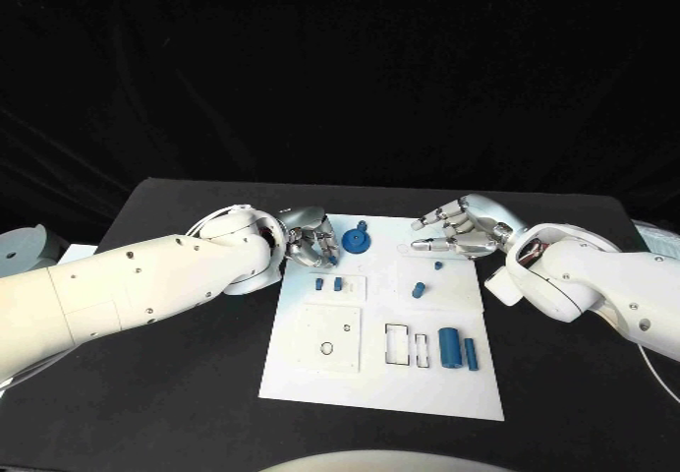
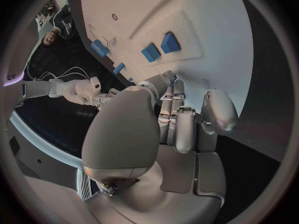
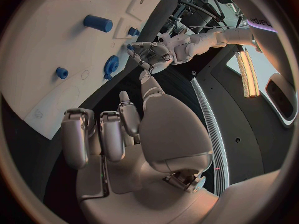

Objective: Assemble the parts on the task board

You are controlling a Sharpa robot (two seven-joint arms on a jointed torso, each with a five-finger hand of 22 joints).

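The black table [image 1: 170,393] carries the white task board [image 1: 425,388]. Near edge of the board: two blue cylinders [image 1: 459,348] lying beside rectangular slots [image 1: 406,346]. Mid-board: small blue parts [image 1: 329,283] and a blue peg [image 1: 419,288]. Far edge: a blue gear [image 1: 356,240]. Left hand [image 1: 308,239] hovers beside the gear, fingers loosely curled, holding a small blue part. Right hand [image 1: 461,227] hovers over the far right corner, fingers apart, holding nothing. Black backdrop behind.

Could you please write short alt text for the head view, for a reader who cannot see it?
Two white robot arms reach over a white task board on a black table, the left hand and right hand hovering at its far edge, the left holding a small blue part. Small blue parts lie on the board, including a gear between the hands and two cylinders nearer the robot.
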